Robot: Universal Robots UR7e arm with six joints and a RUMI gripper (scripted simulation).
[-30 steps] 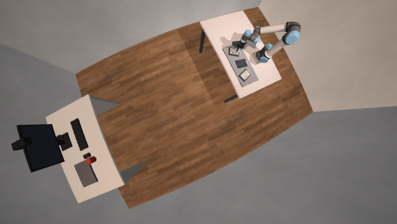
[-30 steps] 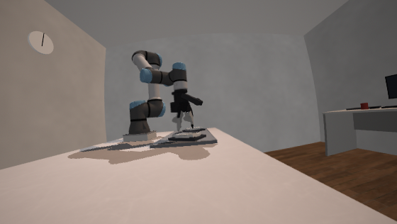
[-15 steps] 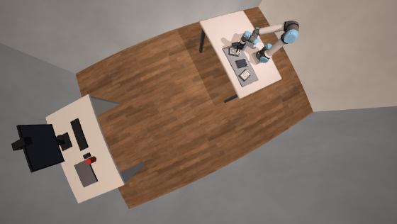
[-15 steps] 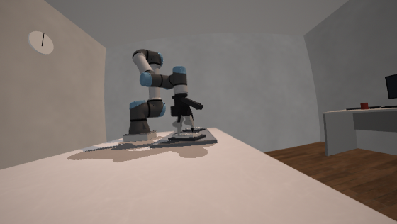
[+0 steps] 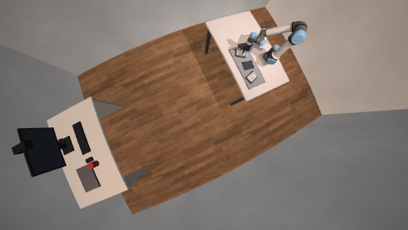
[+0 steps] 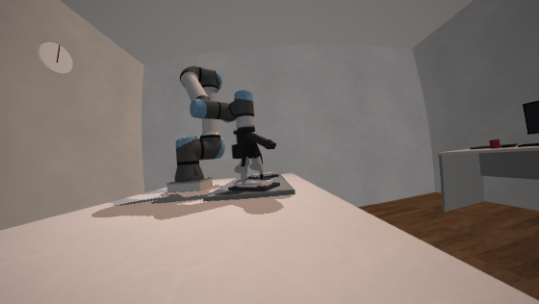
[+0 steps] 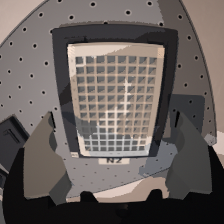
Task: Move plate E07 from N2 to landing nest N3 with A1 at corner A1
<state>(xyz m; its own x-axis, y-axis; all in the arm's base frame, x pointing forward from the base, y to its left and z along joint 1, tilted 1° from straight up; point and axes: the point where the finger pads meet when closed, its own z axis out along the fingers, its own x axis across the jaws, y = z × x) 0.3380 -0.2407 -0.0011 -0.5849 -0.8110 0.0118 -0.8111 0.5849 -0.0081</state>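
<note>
Plate E07 (image 7: 115,97) is a white well plate that lies flat in the dark plate nest N2 (image 7: 114,160), whose label shows at its near edge. My gripper (image 7: 115,112) is open and empty, right above the plate, with one finger on each side of the plate's near end. I cannot tell whether the fingers touch it. In the top view the gripper (image 5: 243,47) hangs over that plate (image 5: 240,53) at the far end of the grey perforated base. The landing nest N3 (image 5: 248,65) is dark and holds nothing. Plate E01 (image 5: 251,76) lies on nest N1.
The three nests sit in a row on a grey perforated base (image 5: 247,67) on the white table, with the arm's base (image 5: 269,58) beside it. Part of N3 shows at the left edge of the wrist view (image 7: 10,135). A second desk (image 5: 85,160) with a monitor stands far off.
</note>
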